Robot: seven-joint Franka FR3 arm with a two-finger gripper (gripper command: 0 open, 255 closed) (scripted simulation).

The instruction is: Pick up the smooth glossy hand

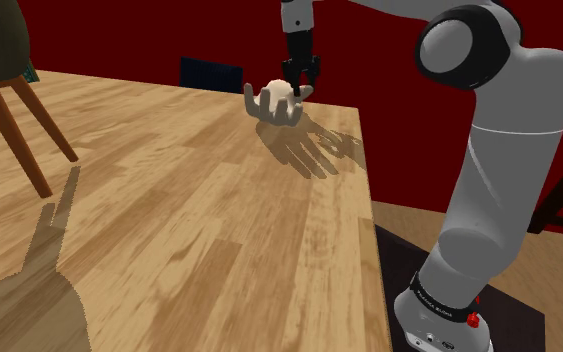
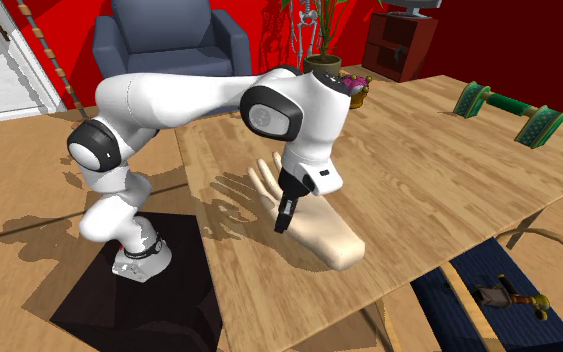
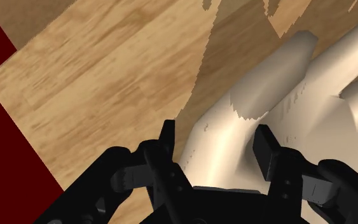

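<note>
cream glossy hand, shoulder view: near the far corner of the wooden bench, black claw at it. second exterior view: claw low beside its palm. wrist view: claw apart astride a rounded lobe; that slick curve may squirt free on closing.

We see a wooden plank table. On it lies 1 glossy cream hand near an edge, with 1 green dumbbell-shaped object well apart.
</note>
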